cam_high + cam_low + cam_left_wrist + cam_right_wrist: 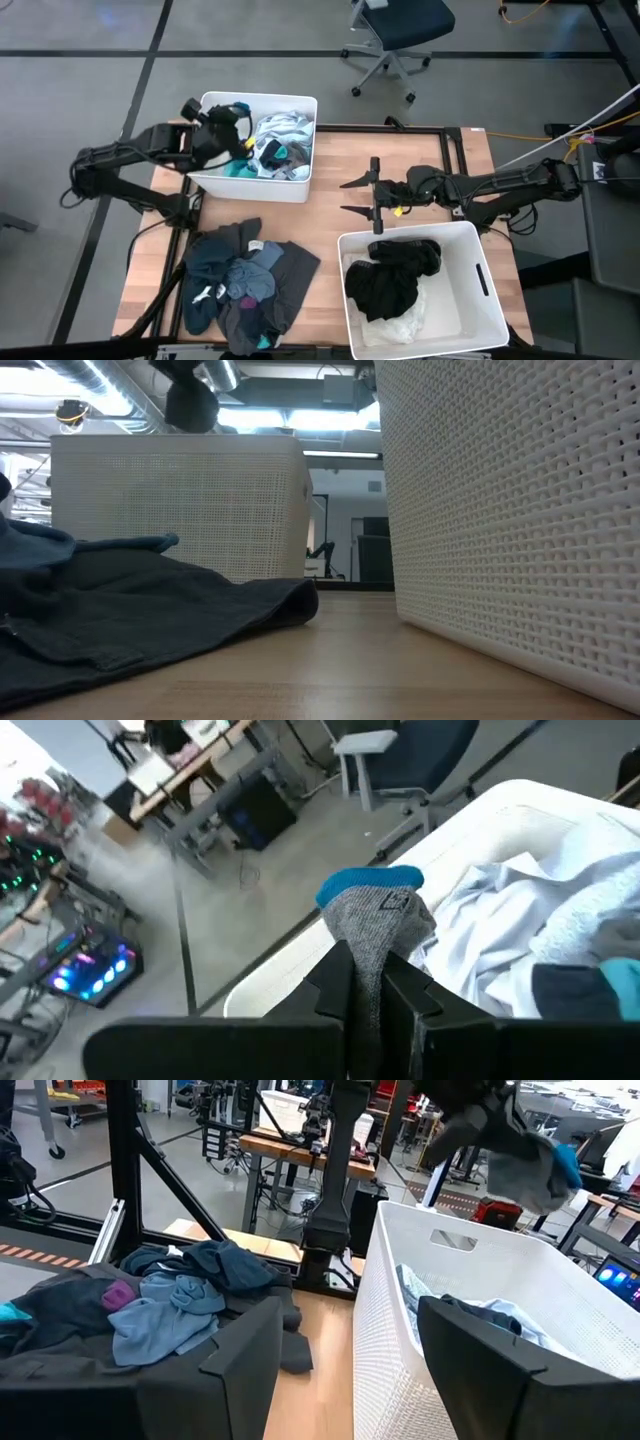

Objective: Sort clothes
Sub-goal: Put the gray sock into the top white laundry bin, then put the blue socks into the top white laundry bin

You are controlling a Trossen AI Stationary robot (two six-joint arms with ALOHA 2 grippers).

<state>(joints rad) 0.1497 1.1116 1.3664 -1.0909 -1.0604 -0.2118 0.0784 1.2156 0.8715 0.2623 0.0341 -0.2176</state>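
— What's in the bins?

— The far bin [215,181] holds pale and white garments [280,140] with teal bits. The near bin [480,262] holds black clothes [395,275] over something white I can't make out.

— And you?

— My left gripper [368,982] hangs above the far bin's rim, pinched tight on a grey sock [380,920] with a blue toe. My right gripper [372,196] waits between the two bins, fingers spread wide, holding nothing.

— The rest?

— A dark pile of clothes [240,285] lies on the table [340,160] just in front of the far bin, its near edge cut off.
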